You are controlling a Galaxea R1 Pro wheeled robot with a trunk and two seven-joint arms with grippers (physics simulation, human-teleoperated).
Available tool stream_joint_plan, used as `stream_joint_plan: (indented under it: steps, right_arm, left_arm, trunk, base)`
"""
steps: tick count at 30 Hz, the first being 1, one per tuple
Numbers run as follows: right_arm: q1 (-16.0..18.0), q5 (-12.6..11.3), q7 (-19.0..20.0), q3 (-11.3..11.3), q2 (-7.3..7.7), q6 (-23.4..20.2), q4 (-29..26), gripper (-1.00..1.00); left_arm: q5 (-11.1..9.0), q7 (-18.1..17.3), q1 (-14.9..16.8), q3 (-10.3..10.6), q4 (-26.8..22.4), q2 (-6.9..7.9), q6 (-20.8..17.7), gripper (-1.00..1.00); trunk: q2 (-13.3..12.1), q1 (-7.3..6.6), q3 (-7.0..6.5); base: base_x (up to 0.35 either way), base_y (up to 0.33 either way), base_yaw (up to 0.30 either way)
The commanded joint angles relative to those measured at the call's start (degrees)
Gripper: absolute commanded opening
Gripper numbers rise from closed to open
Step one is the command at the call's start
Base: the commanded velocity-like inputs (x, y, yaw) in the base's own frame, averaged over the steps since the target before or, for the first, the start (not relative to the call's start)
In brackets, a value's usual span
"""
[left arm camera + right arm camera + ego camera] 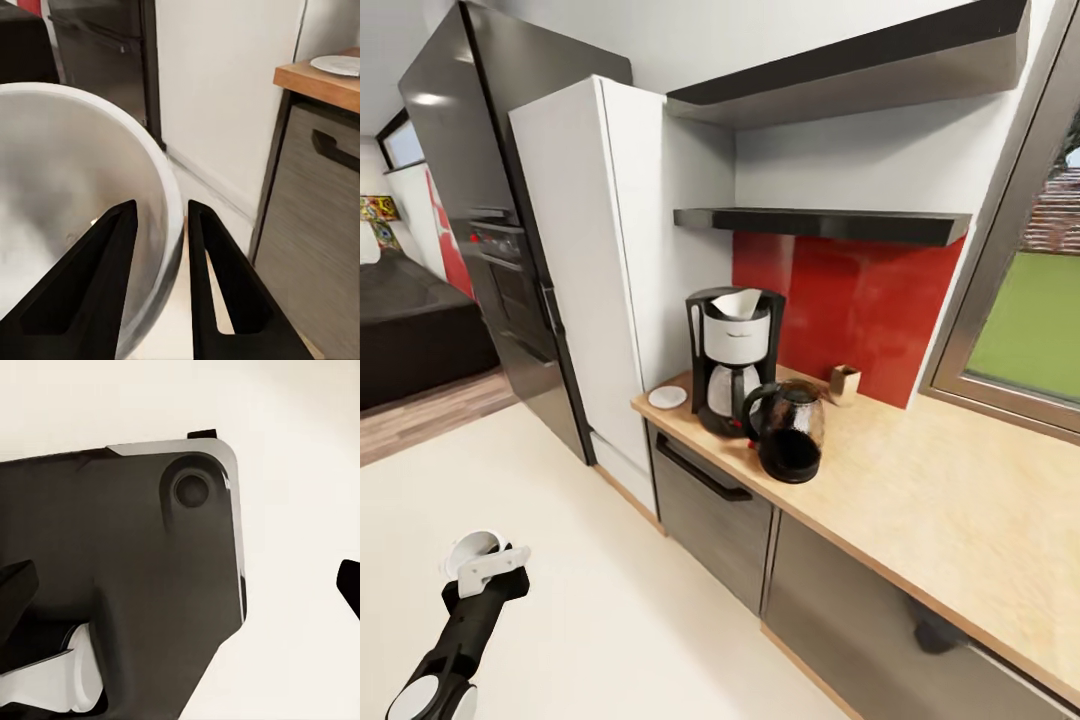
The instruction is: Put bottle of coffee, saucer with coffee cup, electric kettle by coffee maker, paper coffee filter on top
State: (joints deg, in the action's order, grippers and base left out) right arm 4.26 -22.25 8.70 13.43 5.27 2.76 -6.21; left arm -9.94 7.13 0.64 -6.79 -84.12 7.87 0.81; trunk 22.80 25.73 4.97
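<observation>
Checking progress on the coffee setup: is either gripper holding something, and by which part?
The left gripper holds the white coffee cup by its rim, one finger inside and one outside the wall. Whether the right gripper holds anything cannot be told.

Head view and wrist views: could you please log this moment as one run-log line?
left gripper: shut on coffee cup | saucer: bare, on countertop beside coffee maker | filter: on maker | kettle: beside maker

Left gripper (163, 225) fingers clamp the wall of the white coffee cup (67, 195), one inside, one outside. Beyond the cup, the saucer (339, 65) lies on the kitchen countertop (315, 81), above a grey cabinet front (315, 225)
</observation>
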Motion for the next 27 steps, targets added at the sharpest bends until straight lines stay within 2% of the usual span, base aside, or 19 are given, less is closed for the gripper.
stream_joint_plan:
  steps: [1,18,27]
  right_arm:
    - [0.0,-0.6,0.2,0.5,0.02,0.2,0.1,1.00]
    - [0.0,-0.6,0.2,0.5,-0.08,0.2,0.1,1.00]
    - [0.0,-0.6,0.2,0.4,-0.08,0.3,0.0,1.00]
  left_arm:
    - [-0.4,0.3,0.0,0.1,0.0,0.04,0.1,-1.00]
    - [-0.5,0.3,0.0,0.1,-0.1,0.04,0.1,-1.00]
    - [-0.4,0.3,0.0,0.1,0.0,0.04,0.1,-1.00]
  trunk:
    - [0.1,0.06,0.12]
    - [0.1,0.06,-0.56]
    - [0.1,0.06,-0.88]
  base:
    - [0.244,0.228,0.273]
    - [0.239,0.232,0.249]
    - [0.237,0.234,0.047]
